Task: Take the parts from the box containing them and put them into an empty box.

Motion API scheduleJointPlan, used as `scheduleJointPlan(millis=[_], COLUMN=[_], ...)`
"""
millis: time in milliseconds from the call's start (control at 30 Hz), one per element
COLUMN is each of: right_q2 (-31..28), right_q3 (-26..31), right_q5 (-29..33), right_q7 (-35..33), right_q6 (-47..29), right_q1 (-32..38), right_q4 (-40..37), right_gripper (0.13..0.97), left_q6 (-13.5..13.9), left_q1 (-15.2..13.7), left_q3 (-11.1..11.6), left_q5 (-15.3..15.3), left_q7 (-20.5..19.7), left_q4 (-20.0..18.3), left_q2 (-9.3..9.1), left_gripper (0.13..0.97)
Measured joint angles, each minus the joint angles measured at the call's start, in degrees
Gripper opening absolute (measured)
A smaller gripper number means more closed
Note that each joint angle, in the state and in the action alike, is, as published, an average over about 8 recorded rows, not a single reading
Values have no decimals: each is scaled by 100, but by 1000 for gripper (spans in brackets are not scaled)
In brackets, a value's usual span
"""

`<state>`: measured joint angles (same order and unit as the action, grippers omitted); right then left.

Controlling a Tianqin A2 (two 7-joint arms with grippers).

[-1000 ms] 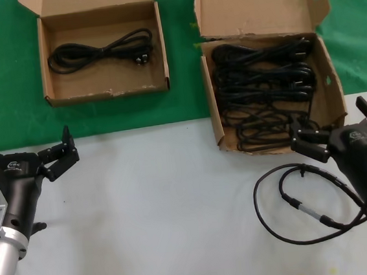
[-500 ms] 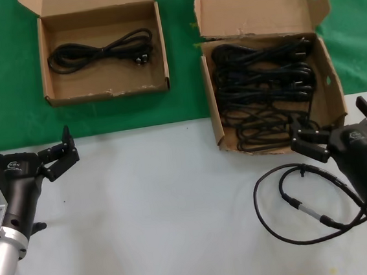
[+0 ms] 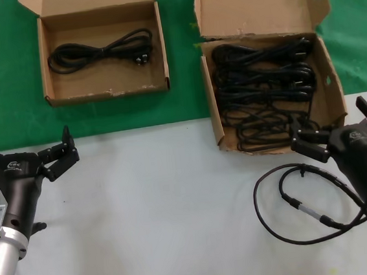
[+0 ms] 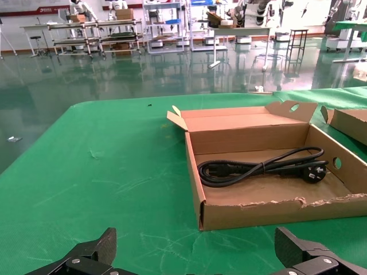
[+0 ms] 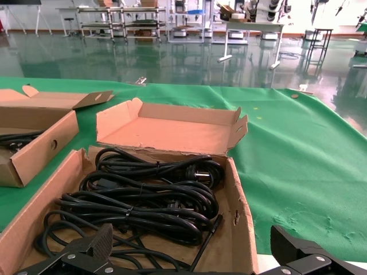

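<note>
Brown cardboard fills the far side of the head view: the larger box (image 3: 271, 90) stands at the right on the green cloth (image 3: 2, 77), its lid flap laid back behind it and its front corner reaching onto the pale table (image 3: 164, 211). It holds a heap of bundled black power cords (image 3: 263, 87). The smaller box (image 3: 102, 51) lies to the left, well apart, with 1 looped cord (image 3: 100, 51) inside. The left gripper (image 3: 26, 156) hovers over the table's near-left edge, fingers spread wide and holding nothing. The right gripper (image 3: 338, 126) sits just at the near-right corner of the larger box, also spread and holding nothing. Below it a thicker black robot cable (image 3: 294, 205) with a white-banded connector loops across the table.

From the left wrist, the smaller box (image 4: 269, 166) rests on the green cloth (image 4: 103, 172) ahead, its front edge ragged and its short flap folded back. The single cord (image 4: 258, 169) lies along its floor, the plug at one end near a side wall. The 2 dark fingertips (image 4: 92, 252) of the left gripper (image 4: 195, 258) stand far apart in the foreground.

From the right wrist, the larger box (image 5: 243, 229) lies directly ahead, lid flap laid back, with the cords (image 5: 149, 195) piled in several overlapping loops. The smaller box (image 5: 40, 143) shows beside it. The right gripper (image 5: 195, 252) has its fingertips (image 5: 292, 246) wide apart, above the box's near edge, touching no cord.
</note>
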<state>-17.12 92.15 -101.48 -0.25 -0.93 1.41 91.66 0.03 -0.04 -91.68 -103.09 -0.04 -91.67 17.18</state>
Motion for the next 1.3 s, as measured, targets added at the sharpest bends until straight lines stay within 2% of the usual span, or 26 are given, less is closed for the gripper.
scheduleJointPlan(millis=[1300], right_q2=[0], right_q3=[0], right_q5=[0], right_q7=[0], right_q6=[0], right_q1=[0], right_q4=[0], right_gripper=[966], left_q6=[0], left_q1=[0], left_q3=[0], left_q5=[0], left_q7=[0], left_q4=[0], left_q2=[0], left_gripper=[966])
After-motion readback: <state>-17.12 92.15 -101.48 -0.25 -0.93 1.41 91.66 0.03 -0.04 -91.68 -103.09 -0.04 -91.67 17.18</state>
